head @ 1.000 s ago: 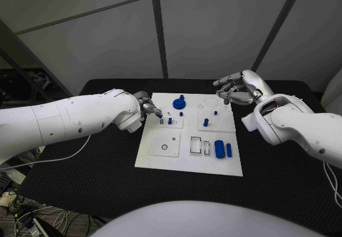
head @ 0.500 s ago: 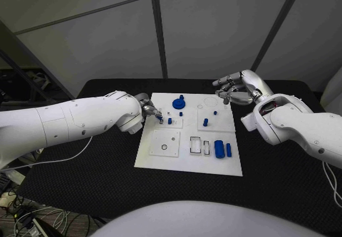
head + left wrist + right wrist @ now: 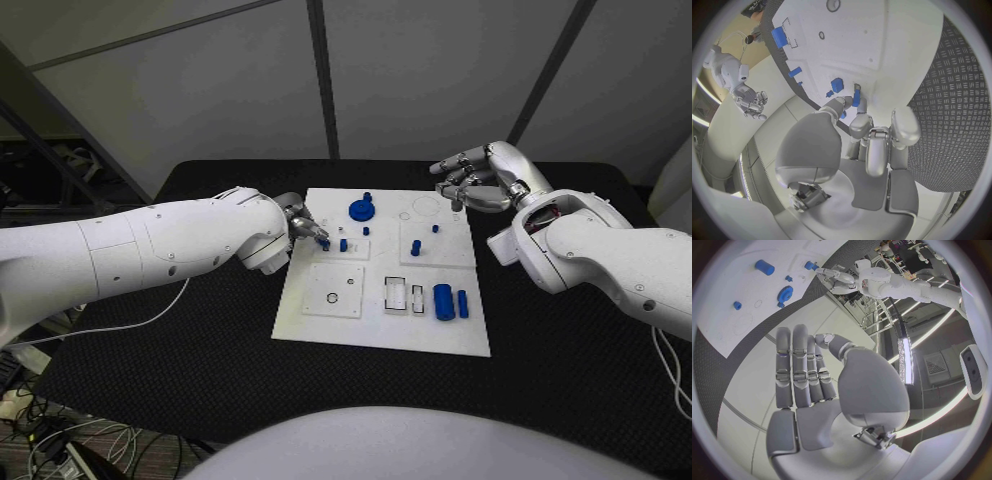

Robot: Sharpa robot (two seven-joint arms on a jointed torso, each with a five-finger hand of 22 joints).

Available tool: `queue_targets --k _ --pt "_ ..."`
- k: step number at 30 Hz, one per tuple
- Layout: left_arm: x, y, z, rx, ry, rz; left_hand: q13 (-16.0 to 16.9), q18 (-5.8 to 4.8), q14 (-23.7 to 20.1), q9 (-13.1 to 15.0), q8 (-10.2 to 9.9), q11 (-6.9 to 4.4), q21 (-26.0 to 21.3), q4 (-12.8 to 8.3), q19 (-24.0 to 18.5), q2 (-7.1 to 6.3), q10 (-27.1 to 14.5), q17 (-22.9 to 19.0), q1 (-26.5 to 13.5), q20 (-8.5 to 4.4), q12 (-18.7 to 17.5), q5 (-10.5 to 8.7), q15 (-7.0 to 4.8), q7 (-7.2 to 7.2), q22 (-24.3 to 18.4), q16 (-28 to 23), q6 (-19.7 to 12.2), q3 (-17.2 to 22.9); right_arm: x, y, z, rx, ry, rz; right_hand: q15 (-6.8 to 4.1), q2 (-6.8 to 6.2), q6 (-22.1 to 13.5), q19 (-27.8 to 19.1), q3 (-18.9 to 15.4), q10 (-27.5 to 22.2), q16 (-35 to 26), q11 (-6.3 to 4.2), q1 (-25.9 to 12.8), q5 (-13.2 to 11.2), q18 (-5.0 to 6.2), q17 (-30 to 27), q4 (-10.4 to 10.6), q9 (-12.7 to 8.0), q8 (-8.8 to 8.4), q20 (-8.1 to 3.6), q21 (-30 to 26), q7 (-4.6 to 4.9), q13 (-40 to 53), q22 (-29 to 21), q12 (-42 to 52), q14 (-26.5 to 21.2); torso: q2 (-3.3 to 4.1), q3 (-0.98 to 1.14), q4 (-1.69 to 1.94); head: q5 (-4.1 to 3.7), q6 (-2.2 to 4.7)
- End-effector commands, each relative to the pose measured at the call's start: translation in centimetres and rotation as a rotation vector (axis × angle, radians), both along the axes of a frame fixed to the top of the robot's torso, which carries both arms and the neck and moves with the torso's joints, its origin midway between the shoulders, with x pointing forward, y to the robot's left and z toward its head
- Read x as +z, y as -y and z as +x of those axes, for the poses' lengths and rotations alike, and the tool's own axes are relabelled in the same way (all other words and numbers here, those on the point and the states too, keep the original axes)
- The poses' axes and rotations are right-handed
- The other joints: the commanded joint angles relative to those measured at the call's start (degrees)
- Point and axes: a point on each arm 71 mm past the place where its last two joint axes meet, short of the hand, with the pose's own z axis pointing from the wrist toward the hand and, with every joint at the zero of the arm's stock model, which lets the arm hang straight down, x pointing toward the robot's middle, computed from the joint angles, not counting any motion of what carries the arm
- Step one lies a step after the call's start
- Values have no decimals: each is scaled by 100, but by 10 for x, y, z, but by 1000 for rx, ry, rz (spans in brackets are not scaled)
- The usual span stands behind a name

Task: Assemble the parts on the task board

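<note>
The white task board [image 3: 378, 320] lies mid-table. On it stand a blue round disc with a knob [image 3: 361, 209], small blue pegs [image 3: 417, 246] and two blue oblong pieces [image 3: 449, 302]. My left hand [image 3: 306, 228] reaches over the board's far left corner. Its fingertips [image 3: 856, 120] pinch a small blue peg [image 3: 856, 101] just above the board [image 3: 879, 35], beside another blue peg [image 3: 343, 244]. My right hand [image 3: 483, 178] hovers above the board's far right corner. Its fingers [image 3: 798, 365] are stretched out side by side and hold nothing.
The black table [image 3: 173, 350] surrounds the board with bare mat on both sides and in front. A white square plate with a round hole [image 3: 333, 290] and rectangular slots [image 3: 395, 292] sit on the board's near half.
My left hand has crept a little further over the board's far left corner with the small peg. The right hand has stayed where it was.
</note>
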Motion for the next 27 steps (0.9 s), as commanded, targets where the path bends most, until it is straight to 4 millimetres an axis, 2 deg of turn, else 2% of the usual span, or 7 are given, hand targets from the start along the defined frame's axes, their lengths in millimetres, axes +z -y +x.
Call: queue_targets --k 1,10,16,18,21,22,27 --pt "-2 2 -1 -16 -20 12 0 -135 570 586 18 -147 4 -510 28 50 186 1312 -26 -3 12 -11 -45 -286 440 26 313 515 2 -1 0 5 10 1 7 42 27 31 -40 -4 -14 31 -10 39 67 -6 2 -6 -27 -2 -29 27 -5 -9 8 31 -2 1 -3 0 1" --pt "-3 1 -3 -25 -37 18 0 -135 570 586 18 -147 4 -510 28 50 186 1312 -26 -3 12 -11 -45 -286 440 26 313 515 2 -1 0 6 10 1 7 42 27 31 -40 -4 -14 31 -10 39 67 -6 2 -6 -27 -2 -29 27 -5 -9 8 31 -2 2 5 -5 1" --pt "-4 2 -4 -36 -50 20 -2 -133 569 600 17 -148 -6 -512 23 51 188 1311 -38 -4 8 -55 -46 -286 438 25 309 519 2 -1 0 7 10 1 7 42 27 31 -40 -4 -14 31 -10 39 67 -6 2 -6 -27 -2 -29 27 -5 -9 8 31 1 3 -5 -5 1" --pt "-5 3 -4 -39 -53 21 -4 -133 569 617 17 -149 -9 -516 22 50 191 1310 -49 -4 5 -115 -46 -288 438 25 304 519 2 -1 0 6 10 1 7 42 27 31 -40 -4 -14 31 -10 39 67 -6 2 -6 -27 -2 -29 27 -5 -9 8 31 2 2 -6 -7 1" --pt "-5 3 -4 -41 -58 23 0 -133 569 662 16 -155 -19 -534 18 72 203 1310 -53 -6 5 -503 -51 -297 439 25 289 523 2 -1 0 6 10 1 7 42 27 31 -40 -4 -14 31 -10 39 67 -6 2 -6 -27 -2 -29 27 -5 -9 8 31 2 1 -3 -10 1" --pt "-5 3 -4 -42 -60 24 1 -133 569 674 14 -155 -20 -540 18 77 205 1311 -52 -6 5 -579 -52 -298 440 25 286 526 2 -1 0 6 10 1 7 42 27 31 -40 -4 -14 31 -10 39 67 -6 2 -6 -27 -2 -29 27 -5 -9 8 31 1 1 0 -13 1" --pt "-6 2 -5 -45 -72 30 4 -133 569 701 11 -155 -24 -554 19 84 207 1311 -54 -5 4 -699 -51 -297 442 25 281 531 2 -1 0 6 10 1 7 42 27 31 -40 -4 -14 31 -10 39 67 -6 2 -6 -27 -2 -29 27 -5 -9 8 31 -2 0 3 -6 1"
